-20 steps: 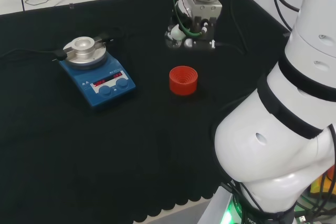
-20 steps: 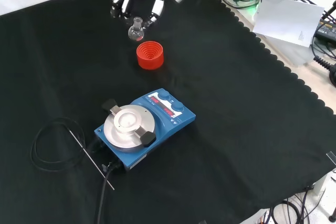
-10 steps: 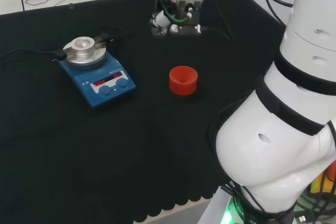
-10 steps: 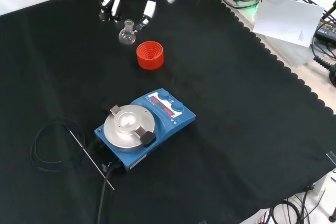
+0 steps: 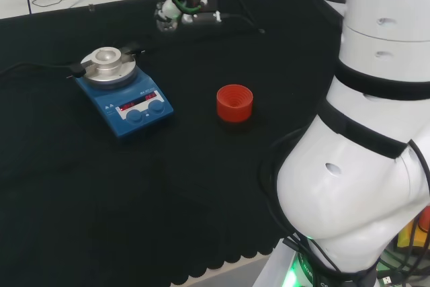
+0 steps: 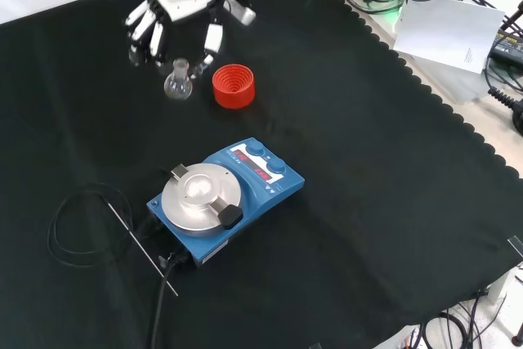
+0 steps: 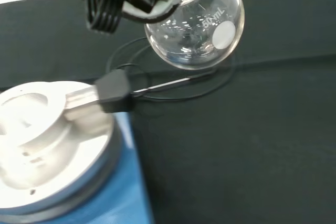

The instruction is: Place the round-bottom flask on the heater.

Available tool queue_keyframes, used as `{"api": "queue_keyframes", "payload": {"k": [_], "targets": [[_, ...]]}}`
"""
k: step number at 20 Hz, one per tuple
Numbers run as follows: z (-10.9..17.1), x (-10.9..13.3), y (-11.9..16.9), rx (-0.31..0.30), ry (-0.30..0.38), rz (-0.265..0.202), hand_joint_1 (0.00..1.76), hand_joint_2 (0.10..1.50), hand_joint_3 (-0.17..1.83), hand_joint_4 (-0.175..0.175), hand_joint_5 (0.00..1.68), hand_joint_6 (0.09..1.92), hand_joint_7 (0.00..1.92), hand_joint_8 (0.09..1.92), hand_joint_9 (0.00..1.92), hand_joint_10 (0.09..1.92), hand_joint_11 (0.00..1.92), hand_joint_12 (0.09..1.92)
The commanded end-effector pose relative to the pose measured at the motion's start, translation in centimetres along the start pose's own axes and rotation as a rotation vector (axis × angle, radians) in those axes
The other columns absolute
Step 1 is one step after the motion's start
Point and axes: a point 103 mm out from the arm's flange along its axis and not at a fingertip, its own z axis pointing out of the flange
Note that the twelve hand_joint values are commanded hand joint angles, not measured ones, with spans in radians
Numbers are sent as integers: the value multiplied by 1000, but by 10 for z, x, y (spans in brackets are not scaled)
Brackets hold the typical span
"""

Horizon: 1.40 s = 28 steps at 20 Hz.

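The hand [image 6: 176, 6] hangs in the air with its fingers [image 6: 211, 41] curled down around the neck of the round-bottom flask [image 6: 178, 83], whose clear bulb hangs just beneath the fingertips, off the cloth. In the front view the red ribbed stand [image 6: 233, 86] sits on the black cloth [image 6: 368, 185] just to the right of the held flask, not touching it. The blue heater [image 6: 222, 195] with its round metal top lies nearer the camera, well apart from the hand.

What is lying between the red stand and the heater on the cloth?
Nothing: in the front view, bare black cloth separates the red stand from the heater.
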Motion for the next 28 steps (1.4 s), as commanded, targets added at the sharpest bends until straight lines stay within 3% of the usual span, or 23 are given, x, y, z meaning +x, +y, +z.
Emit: {"api": "queue_keyframes", "payload": {"k": [1, 28], "targets": [[23, 61, 27, 83, -4, -113, 1109, 682, 716, 116, 1157, 904, 447, 674, 713, 574, 321, 1340], [59, 118, 55, 165, -23, -236, 1112, 672, 730, 112, 1163, 900, 439, 674, 709, 576, 309, 1345]]}}
